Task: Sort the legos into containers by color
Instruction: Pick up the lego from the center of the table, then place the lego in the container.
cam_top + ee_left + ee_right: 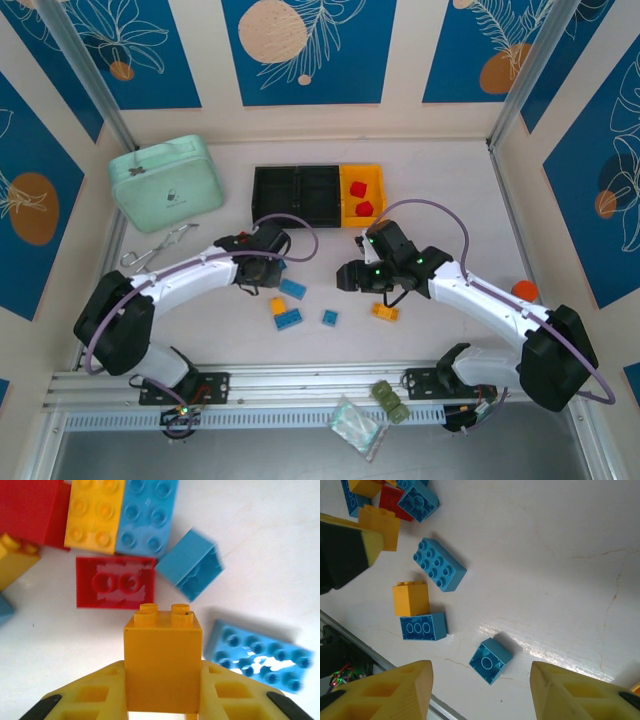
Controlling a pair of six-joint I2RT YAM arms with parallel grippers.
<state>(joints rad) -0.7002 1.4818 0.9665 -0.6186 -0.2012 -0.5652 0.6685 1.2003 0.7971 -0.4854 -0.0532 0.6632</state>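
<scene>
My left gripper (162, 667) is shut on a yellow lego (162, 650), studs pointing away; I cannot tell whether the lego is off the table. Beyond it lie a red lego (115, 582), a flat yellow lego (95, 512) and several blue legos (192, 565). My left gripper (268, 262) sits over this pile, just below the containers (295, 195). The orange-yellow container (375, 180) holds two red legos (362, 208). My right gripper (481, 672) stands open over a small blue lego (491, 661). A yellow cube (411, 598) and a blue lego (439, 564) lie farther left.
A mint-green case (167, 183) stands at the back left, with metal tongs (160, 247) in front of it. An orange-red cap (524, 290) lies by the right wall. On the near rail are an olive-green lump (390, 400) and a clear bag (355, 425).
</scene>
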